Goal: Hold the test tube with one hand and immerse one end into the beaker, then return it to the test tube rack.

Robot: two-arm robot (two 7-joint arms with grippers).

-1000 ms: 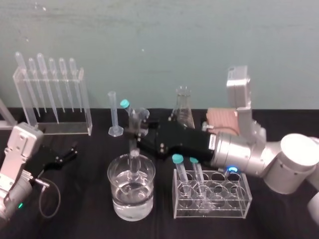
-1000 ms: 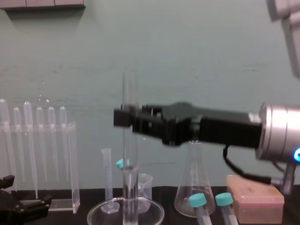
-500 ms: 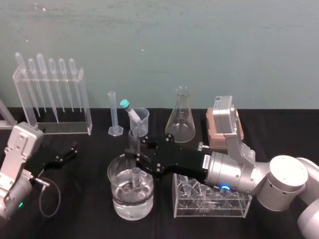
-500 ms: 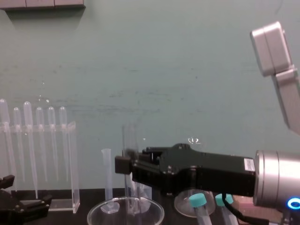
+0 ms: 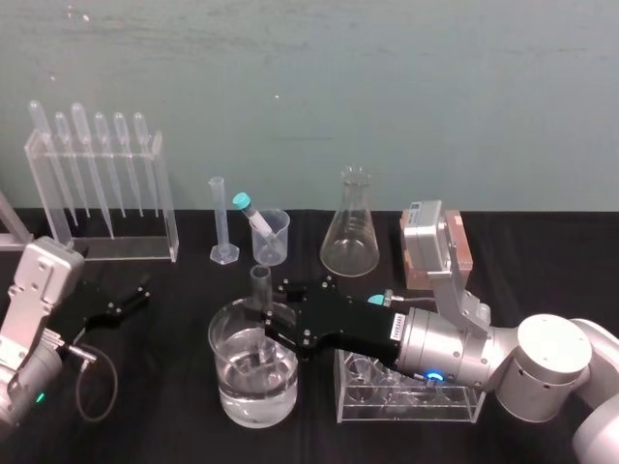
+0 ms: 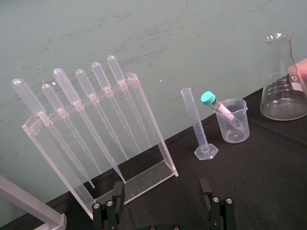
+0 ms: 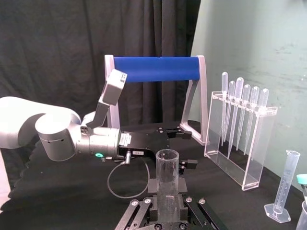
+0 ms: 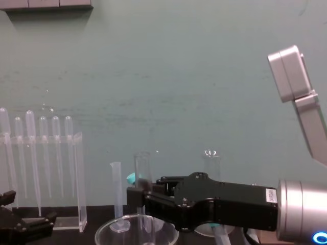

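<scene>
Test tube upright in beaker, pinkish box apart

Plan of clearances. The right arm lies across the middle of the surface. Its pincer, clamped on the test tube, stands over the beaker. The arm covers the clear tube rack and bars the front approach to the conical flask and the pinkish box. The pipette stand, graduated cylinder and small beaker line the back. Bare surface lies between the beaker and the left pincer, and at the far right.
</scene>
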